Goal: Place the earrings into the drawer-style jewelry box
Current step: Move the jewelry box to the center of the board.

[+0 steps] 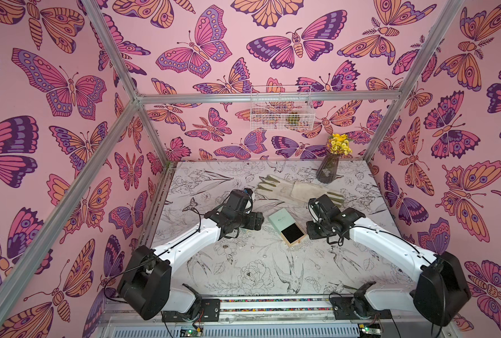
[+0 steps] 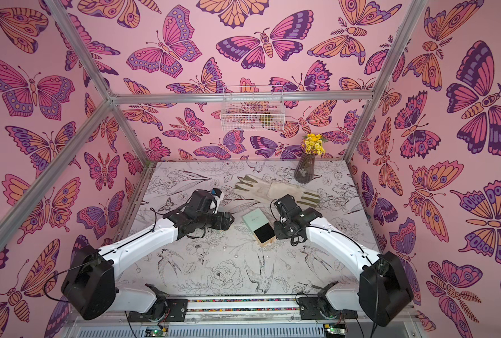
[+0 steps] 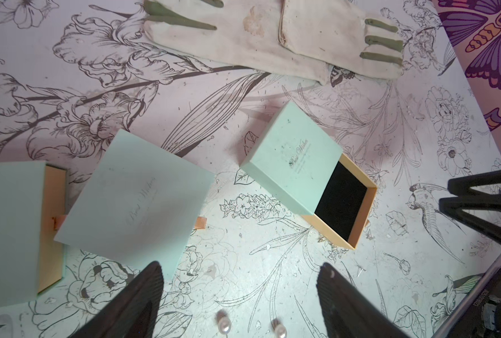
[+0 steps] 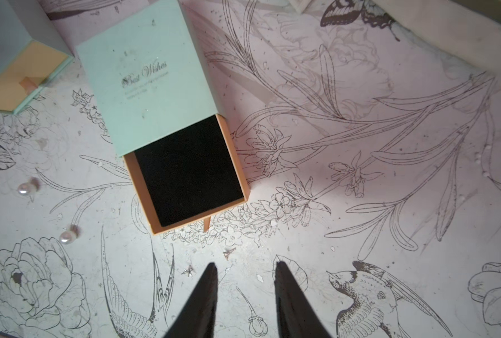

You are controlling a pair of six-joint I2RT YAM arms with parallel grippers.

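Mint-green card sleeve, tan drawer (image 4: 187, 169) slid out toward the arm bases, black lining bare. The jewelry box (image 3: 290, 158) sits mid-table between the two wrists. I judge it is placed so either arm can drop in from above without fighting the sleeve. Nothing in it yet.

Two pearl earrings (image 3: 224, 323) lie loose on the table (image 3: 272, 281), near the drawer's open end but apart from it. Left gripper (image 3: 240, 264) hangs over them, jaws spread wide, both pearls within the gap. Reads as set up for a pick; nothing held. Right gripper (image 4: 245, 263) hovers off the drawer's front edge, jaws parted a modest way, empty.

Clutter: two more mint boxes (image 3: 135, 199) crowd the left arm's side, near the pearls — a careless pinch could nudge the closer one. Gloves (image 1: 290, 187) and vase (image 1: 327, 168) lie behind, well clear. Small silvery specks near the drawer — too small to name.
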